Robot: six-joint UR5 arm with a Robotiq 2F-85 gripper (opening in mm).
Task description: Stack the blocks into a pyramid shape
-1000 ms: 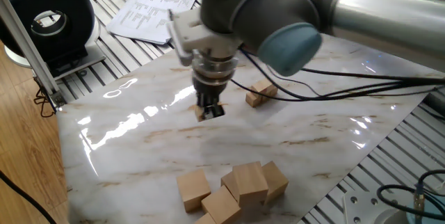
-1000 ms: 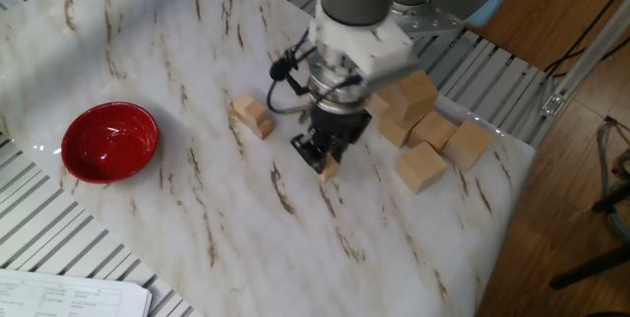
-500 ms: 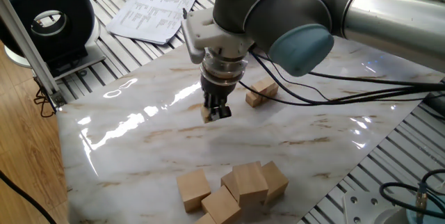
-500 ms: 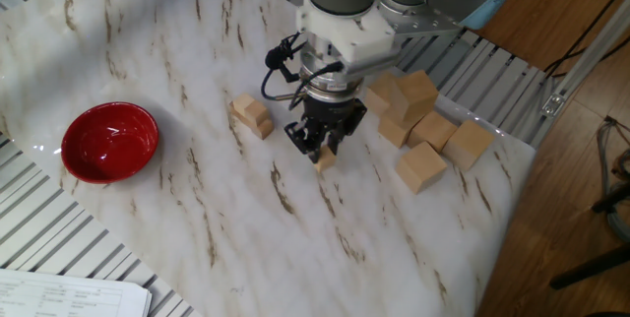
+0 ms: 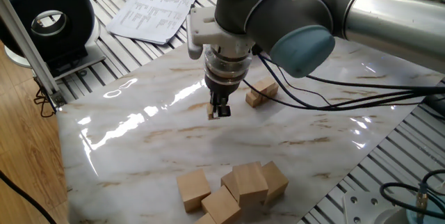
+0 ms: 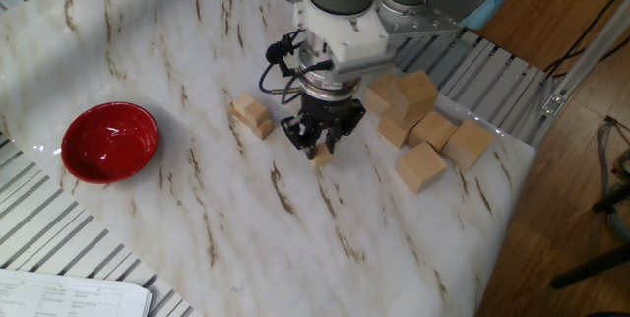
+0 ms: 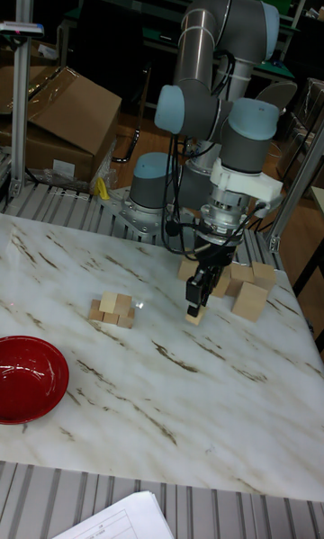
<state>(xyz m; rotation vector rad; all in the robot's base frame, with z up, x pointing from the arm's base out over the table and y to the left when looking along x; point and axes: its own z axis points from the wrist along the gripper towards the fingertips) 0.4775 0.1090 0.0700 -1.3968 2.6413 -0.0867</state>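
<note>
You are carrying small tan wood cube (image 6: 322,156), end effector (image 6: 321,146) clamped on it, low over white marble table (image 6: 197,110). Partial pyramid of small tan wood blocks (image 7: 112,309) sitting nearby. Next: move across, align, lower, release.

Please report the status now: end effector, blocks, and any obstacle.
End effector shut on small block, low over marble table. Partial pyramid stands apart, toward red bowl. Large cubes on other side; path between looks free.
</note>
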